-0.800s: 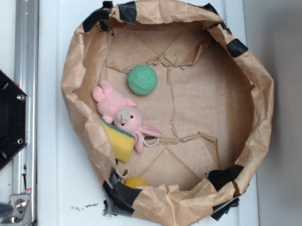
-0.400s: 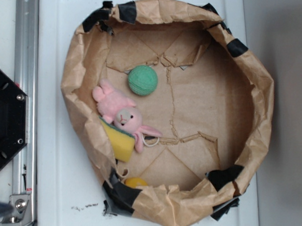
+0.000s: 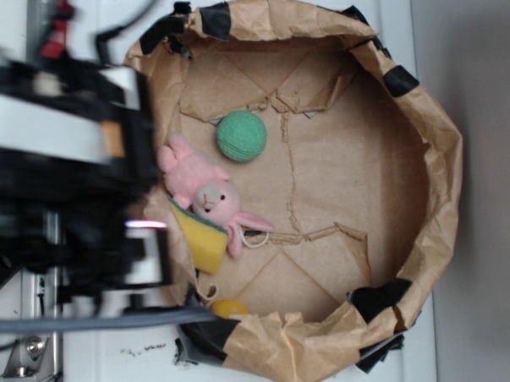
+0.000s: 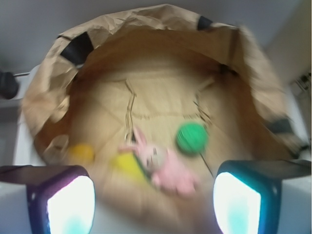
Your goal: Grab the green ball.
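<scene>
The green ball (image 3: 241, 135) (image 4: 191, 138) is mint-green and knitted. It rests on the floor of a brown paper basin (image 3: 427, 122), just up and right of a pink plush bunny (image 3: 206, 191). In the exterior view my arm (image 3: 69, 174) is a dark blur over the basin's left rim, and its fingertips cannot be made out there. The blurred wrist view looks into the basin from outside the rim: my gripper (image 4: 153, 204) is open with nothing between its wide-set pads (image 4: 70, 204), and the ball lies well ahead, toward the right pad.
A yellow sponge (image 3: 200, 237) lies under the bunny's head. A small yellow ball (image 3: 229, 308) sits against the basin's lower wall. Black tape patches mark the crumpled paper rim (image 3: 216, 20). A metal rail (image 3: 45, 4) runs along the left edge.
My arm has swung into the exterior view from the left and now covers the left side up to the basin's rim. The green ball, bunny and sponge have not moved.
</scene>
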Action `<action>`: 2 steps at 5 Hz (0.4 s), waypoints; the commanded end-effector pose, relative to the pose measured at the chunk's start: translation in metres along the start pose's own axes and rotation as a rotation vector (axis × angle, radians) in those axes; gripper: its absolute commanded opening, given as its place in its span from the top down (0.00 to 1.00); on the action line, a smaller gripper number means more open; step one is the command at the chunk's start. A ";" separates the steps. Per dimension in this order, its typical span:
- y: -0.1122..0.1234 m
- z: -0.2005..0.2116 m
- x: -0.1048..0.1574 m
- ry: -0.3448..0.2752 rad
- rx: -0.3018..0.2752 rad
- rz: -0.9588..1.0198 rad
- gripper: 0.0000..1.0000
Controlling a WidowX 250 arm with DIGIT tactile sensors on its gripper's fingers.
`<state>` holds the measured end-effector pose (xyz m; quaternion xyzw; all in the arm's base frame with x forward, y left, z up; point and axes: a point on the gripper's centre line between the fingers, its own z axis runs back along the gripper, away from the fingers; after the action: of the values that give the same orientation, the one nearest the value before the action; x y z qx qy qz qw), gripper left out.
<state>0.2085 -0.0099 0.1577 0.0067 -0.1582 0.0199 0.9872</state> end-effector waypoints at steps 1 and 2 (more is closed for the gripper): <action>0.021 -0.056 0.019 0.064 0.010 0.021 0.00; 0.034 -0.090 0.020 0.179 0.037 0.037 0.00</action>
<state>0.2468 0.0180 0.0680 0.0171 -0.0405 0.0331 0.9985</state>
